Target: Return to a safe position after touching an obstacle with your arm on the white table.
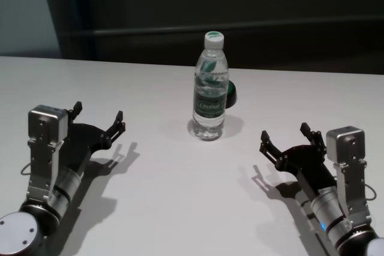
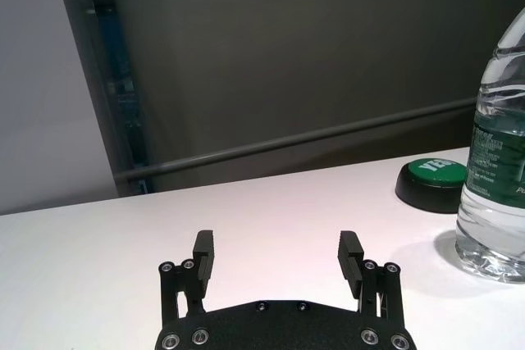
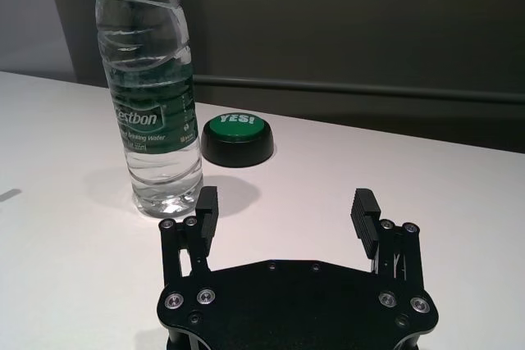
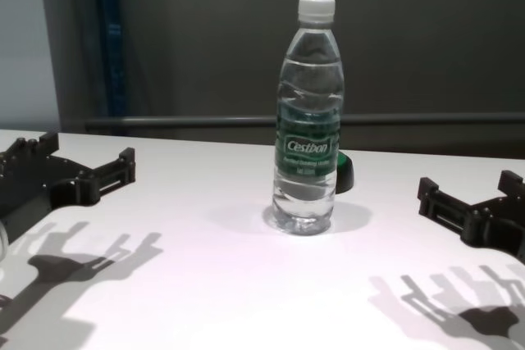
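Your obstacle is the tall clear plastic water bottle (image 1: 209, 91) with a white screw cap and dark green label. It stands upright just above the middle of the head view, on the broad smooth white table (image 1: 168, 208). It looks full or nearly so, so you should expect it to be fairly heavy for its size, but it is tall on a narrow base and would likely tip from a sideways knock high up. The thin ribbed plastic would probably give under a squeeze and may be slippery. If you ever had to take hold of it, the labelled waist looks the firmest place. This task, though, asks you only to return to a safe position after touching it with your arm.

Touching or just behind the bottle's right side in that view sits a low black button with a green top (image 3: 237, 138), partly hidden from the head camera.

Count one bottle, one button and two grippers. The left gripper (image 1: 98, 120) hangs at the lower left of the head view, fingers spread wide with nothing between them. The right gripper (image 1: 284, 138) sits at the lower right, likewise spread and empty. Both are well apart from the bottle and neither arm touches it, so you appear to be at or near the safe position already.
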